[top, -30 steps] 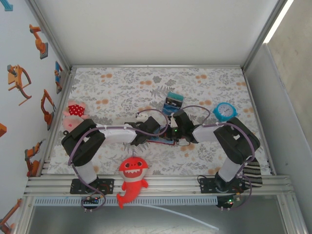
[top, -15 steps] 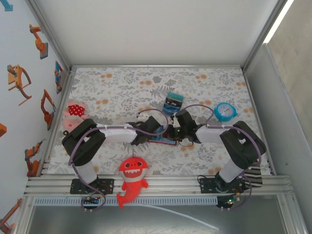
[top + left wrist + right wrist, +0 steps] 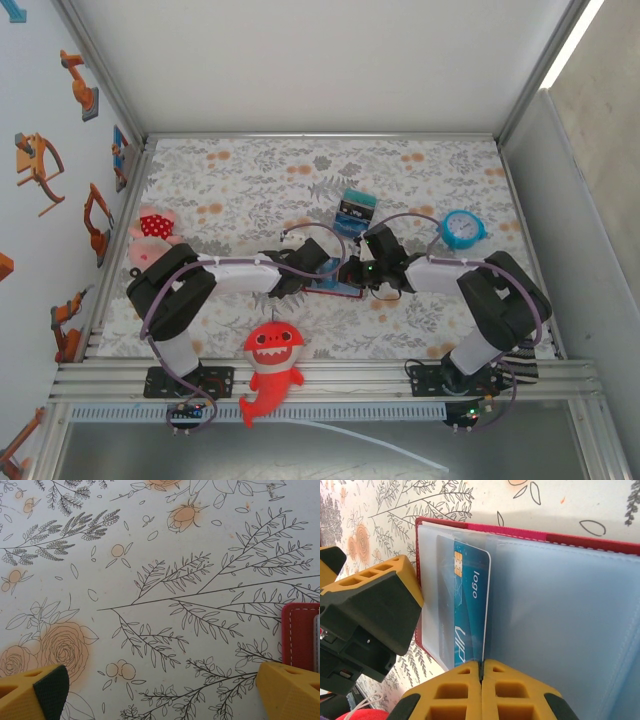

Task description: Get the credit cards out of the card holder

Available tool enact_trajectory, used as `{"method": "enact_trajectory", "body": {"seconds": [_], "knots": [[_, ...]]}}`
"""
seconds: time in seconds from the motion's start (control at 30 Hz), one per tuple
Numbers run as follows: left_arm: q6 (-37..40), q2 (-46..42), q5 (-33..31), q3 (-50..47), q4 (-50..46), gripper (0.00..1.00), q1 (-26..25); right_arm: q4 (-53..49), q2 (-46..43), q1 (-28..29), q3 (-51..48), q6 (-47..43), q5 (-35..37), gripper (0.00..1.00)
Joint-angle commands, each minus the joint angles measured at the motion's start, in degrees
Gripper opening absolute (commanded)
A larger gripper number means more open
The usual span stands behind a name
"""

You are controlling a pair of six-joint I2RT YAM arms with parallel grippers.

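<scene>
My left gripper [image 3: 160, 694] is spread wide and holds nothing, its yellow fingers low over the floral tablecloth [image 3: 150, 555]. A dark red corner of the card holder [image 3: 299, 635] lies just beside the finger at the right of that view, cut off by the frame edge.

My right gripper [image 3: 481, 680] is clenched, pads pressed together. Its tips sit at the near end of the teal credit card [image 3: 470, 605]. The card lies in a clear pocket on one panel of the open holder, with its chip and the word "logo" readable. The plastic blurs its far side, and I cannot tell whether more cards sit behind it. The other bluish panel runs out of frame.

From above, the holder lies near mid-table between my two wrists, which cover most of it. A teal striped block [image 3: 355, 210] stands just beyond, with open cloth from there to the far rail. A blue alarm clock [image 3: 462, 228] is off to the right, a pink plush toy [image 3: 152, 227] is by the left edge, and a red shark plush [image 3: 272, 365] is at the near rail.
</scene>
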Motion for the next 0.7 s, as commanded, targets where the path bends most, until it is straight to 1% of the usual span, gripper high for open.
{"method": "enact_trajectory", "body": {"seconds": [0.0, 0.17, 0.33, 0.67], "knots": [[2.47, -1.5, 0.42, 0.78, -3.68, 0.97, -0.26, -2.32, -1.35, -0.37, 1.4, -1.27, 1.82, 0.0], [4.78, -4.23, -0.78, 2.63, -4.06, 0.97, -0.6, -2.78, -1.37, -0.44, 1.71, -1.45, 1.95, 0.0], [7.4, -5.79, -0.06, 3.74, -2.08, 0.97, -1.27, -2.89, -1.42, -0.44, 1.68, -1.43, 1.76, 0.0], [8.74, -0.5, 4.0, 5.52, 0.49, 0.97, -1.66, -3.34, -2.67, -0.44, 1.42, -1.48, 1.98, 0.0]]}}
